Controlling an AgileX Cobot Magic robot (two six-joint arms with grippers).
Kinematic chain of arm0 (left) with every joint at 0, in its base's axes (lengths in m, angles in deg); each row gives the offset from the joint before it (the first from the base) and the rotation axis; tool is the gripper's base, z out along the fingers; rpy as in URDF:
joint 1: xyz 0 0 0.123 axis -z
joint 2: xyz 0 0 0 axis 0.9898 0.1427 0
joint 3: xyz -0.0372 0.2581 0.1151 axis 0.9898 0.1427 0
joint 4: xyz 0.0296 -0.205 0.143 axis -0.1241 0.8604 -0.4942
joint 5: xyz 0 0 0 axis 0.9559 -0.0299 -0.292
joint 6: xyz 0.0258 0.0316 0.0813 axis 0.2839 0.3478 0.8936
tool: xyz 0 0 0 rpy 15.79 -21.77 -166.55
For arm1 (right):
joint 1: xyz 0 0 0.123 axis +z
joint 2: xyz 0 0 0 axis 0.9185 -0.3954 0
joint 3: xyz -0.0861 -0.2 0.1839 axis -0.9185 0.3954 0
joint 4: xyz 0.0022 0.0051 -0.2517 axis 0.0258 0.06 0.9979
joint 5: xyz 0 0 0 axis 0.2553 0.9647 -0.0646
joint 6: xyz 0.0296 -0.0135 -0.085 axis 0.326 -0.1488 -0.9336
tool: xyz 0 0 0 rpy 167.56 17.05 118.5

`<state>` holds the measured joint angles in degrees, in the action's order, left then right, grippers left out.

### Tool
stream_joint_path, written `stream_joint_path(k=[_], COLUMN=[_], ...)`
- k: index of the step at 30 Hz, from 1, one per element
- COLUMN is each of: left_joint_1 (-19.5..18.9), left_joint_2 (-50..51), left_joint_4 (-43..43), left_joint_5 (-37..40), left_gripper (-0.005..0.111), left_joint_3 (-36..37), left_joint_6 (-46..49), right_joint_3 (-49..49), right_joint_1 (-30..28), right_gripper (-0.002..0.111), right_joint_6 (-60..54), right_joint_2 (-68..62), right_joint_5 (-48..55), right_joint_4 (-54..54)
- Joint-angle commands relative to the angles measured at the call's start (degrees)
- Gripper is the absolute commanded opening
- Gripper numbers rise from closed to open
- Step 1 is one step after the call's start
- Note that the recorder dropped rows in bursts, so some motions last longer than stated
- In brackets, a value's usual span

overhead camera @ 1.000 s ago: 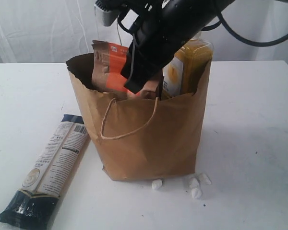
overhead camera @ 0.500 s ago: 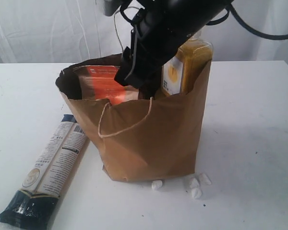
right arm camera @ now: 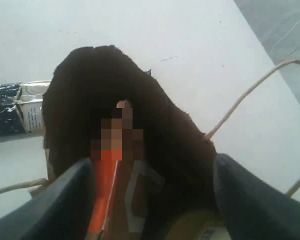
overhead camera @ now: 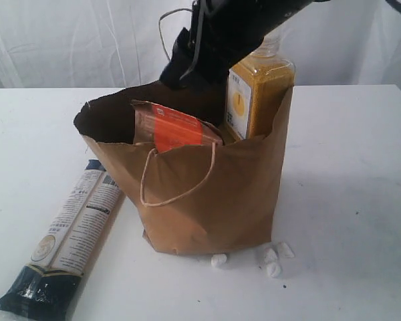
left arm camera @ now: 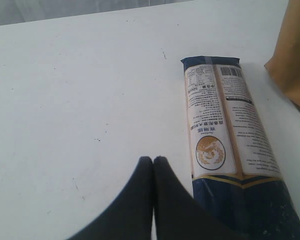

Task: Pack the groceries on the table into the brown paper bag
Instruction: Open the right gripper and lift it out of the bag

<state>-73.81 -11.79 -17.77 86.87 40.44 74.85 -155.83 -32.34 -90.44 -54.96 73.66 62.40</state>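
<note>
Packet [overhead camera: 63,234], long, navy and cream, lies flat on the white counter [overhead camera: 347,167] at far left. It is outside the brown paper bag [overhead camera: 207,207], with its upper end just beside the bag's left side. The left pincer [left arm camera: 153,162] is closed tip to tip and holds nothing. It is held up away from the packet.

The bag stands upright at centre with a ragged rim and one loop handle [overhead camera: 180,184] hanging down its front. Inside it, a brown pouch with an orange label [overhead camera: 177,127] leans left of centre, its top showing above the front rim. The right pincer [right arm camera: 155,200] hangs over the bag's mouth with its jaws well apart and gripping nothing. The pouch lies below, between the fingers [right arm camera: 65,200].

The yellow-grain bottle [overhead camera: 257,97] stands upright in the bag's right side, and the arm hides its cap. Small white bits [overhead camera: 271,257] lie on the counter at the bag's right foot.
</note>
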Motion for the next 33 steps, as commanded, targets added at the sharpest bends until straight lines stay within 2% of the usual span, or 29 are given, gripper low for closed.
stream_joint_path(k=[1,16,33], left_joint_1=[-0.13,-0.13,-0.13], left_joint_2=[-0.27,-0.27,-0.27], left_joint_4=[0.45,0.45,0.45], left_joint_5=[0.12,0.12,0.12], left_gripper=[0.000,0.000,0.000], left_joint_3=[0.21,0.21,0.21], left_joint_6=[0.00,0.00,0.00], right_joint_3=[-0.39,-0.72,6.53], right_joint_1=[0.10,-0.10,-0.10], right_gripper=[0.063,0.063,0.063], right_joint_6=[2.39,9.15,37.10], right_joint_2=[2.18,8.20,33.14], right_joint_5=[-2.91,-6.08,6.92], right_joint_4=[0.97,2.59,31.92])
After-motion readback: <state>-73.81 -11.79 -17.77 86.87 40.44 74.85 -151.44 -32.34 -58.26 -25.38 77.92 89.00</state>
